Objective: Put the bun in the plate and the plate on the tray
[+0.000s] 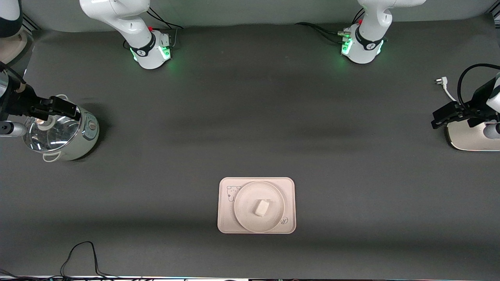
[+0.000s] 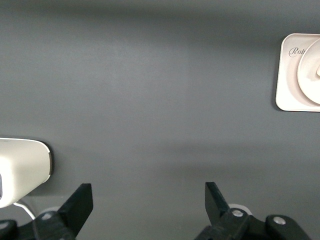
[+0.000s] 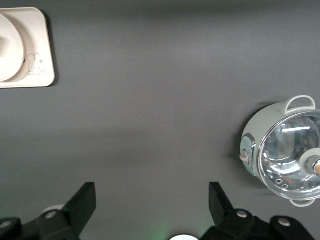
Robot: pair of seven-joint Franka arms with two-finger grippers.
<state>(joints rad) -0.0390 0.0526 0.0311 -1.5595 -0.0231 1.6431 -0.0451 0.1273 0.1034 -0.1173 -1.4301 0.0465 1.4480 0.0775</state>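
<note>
Nearest the front camera we see the tray (image 1: 226, 222) on the table, with the plate (image 1: 244, 208) on it and the bun (image 1: 261, 207) lying in the plate. Farther back, a lidded pot (image 1: 64, 136) stands at the right arm's end. Our right gripper (image 1: 64, 109) hangs over that pot, fingers (image 3: 80, 207) spread wide and empty. Our left gripper (image 1: 443, 117) waits at its own end over a white appliance (image 1: 468, 138), fingers (image 2: 77, 205) wide too.

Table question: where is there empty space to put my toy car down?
Plenty of bare mat lies between the cooker pot and the tray, and between the tray and the white appliance. The tray itself is full: the plate covers it, with the bun inside. Both ends are crowded by the right gripper and left gripper.
</note>
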